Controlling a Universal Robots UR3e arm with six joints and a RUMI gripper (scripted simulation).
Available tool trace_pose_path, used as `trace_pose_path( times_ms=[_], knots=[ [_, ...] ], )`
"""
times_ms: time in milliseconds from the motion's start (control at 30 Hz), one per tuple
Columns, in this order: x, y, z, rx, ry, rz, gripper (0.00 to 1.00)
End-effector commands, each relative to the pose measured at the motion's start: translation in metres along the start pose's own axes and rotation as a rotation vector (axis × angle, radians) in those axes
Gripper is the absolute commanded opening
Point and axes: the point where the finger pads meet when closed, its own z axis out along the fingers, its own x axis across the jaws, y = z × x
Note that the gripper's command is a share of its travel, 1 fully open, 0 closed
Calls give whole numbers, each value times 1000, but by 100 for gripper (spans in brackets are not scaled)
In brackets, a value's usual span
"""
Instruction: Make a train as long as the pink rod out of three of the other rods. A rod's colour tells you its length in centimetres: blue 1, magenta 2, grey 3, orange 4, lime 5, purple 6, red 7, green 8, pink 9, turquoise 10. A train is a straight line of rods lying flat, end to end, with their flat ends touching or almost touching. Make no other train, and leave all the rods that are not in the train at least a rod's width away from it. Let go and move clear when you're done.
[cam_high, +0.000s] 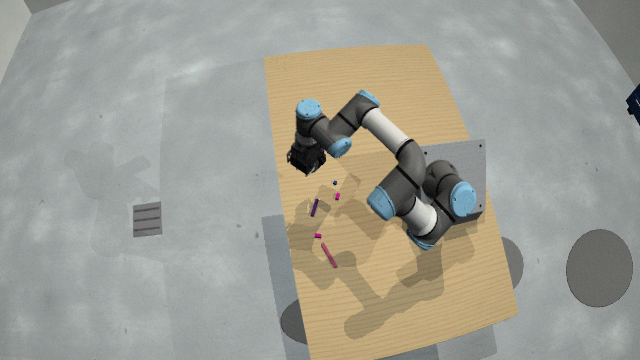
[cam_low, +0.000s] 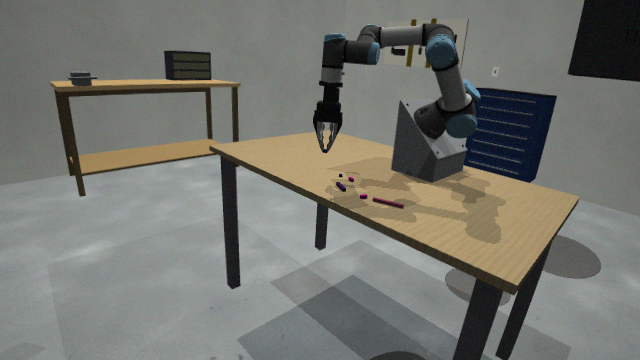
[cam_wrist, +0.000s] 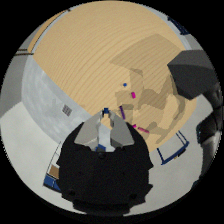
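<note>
My gripper (cam_low: 325, 148) (cam_wrist: 106, 110) is shut on a blue rod (cam_low: 325, 151) (cam_wrist: 106, 110) and holds it well above the table. In the top view the gripper's body hides that rod. Another blue rod (cam_high: 335, 182) (cam_low: 341, 175) (cam_wrist: 125, 85) lies on the table near a magenta rod (cam_high: 337, 196) (cam_low: 351, 179) (cam_wrist: 133, 95). The purple rod (cam_high: 314, 207) (cam_low: 341, 186) (cam_wrist: 122, 112) lies apart from them. A second magenta rod (cam_high: 318, 235) (cam_low: 363, 196) (cam_wrist: 134, 126) lies close to one end of the pink rod (cam_high: 329, 255) (cam_low: 388, 202) (cam_wrist: 143, 130), with a small gap.
The rods lie near one long edge of the wooden table (cam_high: 400, 320) (cam_low: 280, 160). The arm's grey base mount (cam_high: 457, 150) (cam_low: 425, 162) stands at the opposite side. A workbench (cam_low: 150, 84) and a blue drawer cabinet (cam_low: 515, 135) stand off the table.
</note>
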Motion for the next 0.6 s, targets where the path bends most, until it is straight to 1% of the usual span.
trace_pose_path(
  times_ms=[0,267,433,567],
  knots=[
    [4,-1,-4,2,21,2,0],
    [5,0,-5,2,20,2,0],
    [13,6,-6,1,23,10,0],
    [25,15,-10,1,23,22,0]
  ],
)
